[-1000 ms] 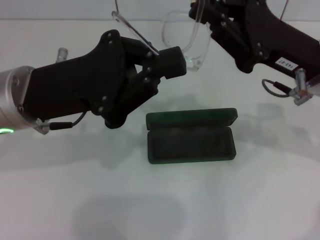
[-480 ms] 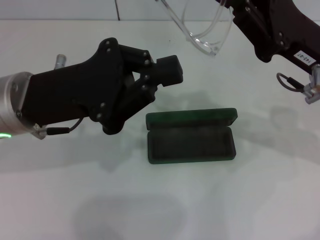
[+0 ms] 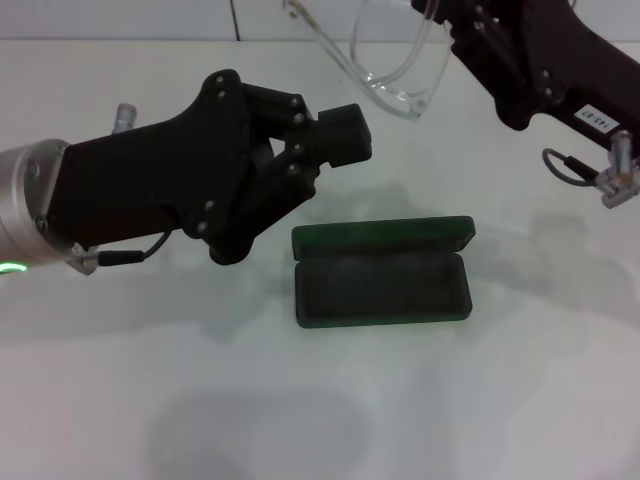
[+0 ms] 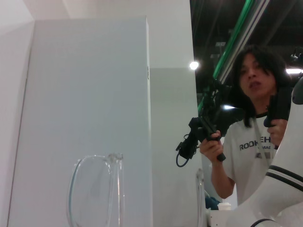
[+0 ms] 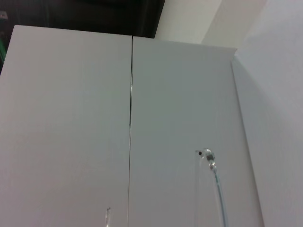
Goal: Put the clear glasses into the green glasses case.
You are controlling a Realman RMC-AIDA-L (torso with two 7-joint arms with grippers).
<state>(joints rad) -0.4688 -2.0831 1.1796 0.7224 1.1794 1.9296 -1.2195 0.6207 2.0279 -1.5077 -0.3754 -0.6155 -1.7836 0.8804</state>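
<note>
Glasses first: the clear glasses point(image 3: 390, 70) hang in the air above the far edge of the table point(image 3: 520, 400), pinched at one end by the right hand point(image 3: 445, 20), which reaches in from the far right corner. One thin arm of the frame juts out toward the left, lenses tilted. The green glasses case point(image 3: 382, 272) lies open near the middle of the table, lid folded back toward the far edge, tray bare. The left hand point(image 3: 340, 135) hovers just left of the case, above the table, its fingers pressed together on nothing, as far as the head view lets me judge.

Risk lies in the carry and the drop-in. A grip on one end leaves the frame free to swing or slip, and the splayed arm may catch on the case rim or lid instead of settling in the tray. The left hand also sits close to the path down and could clip the frame.
</note>
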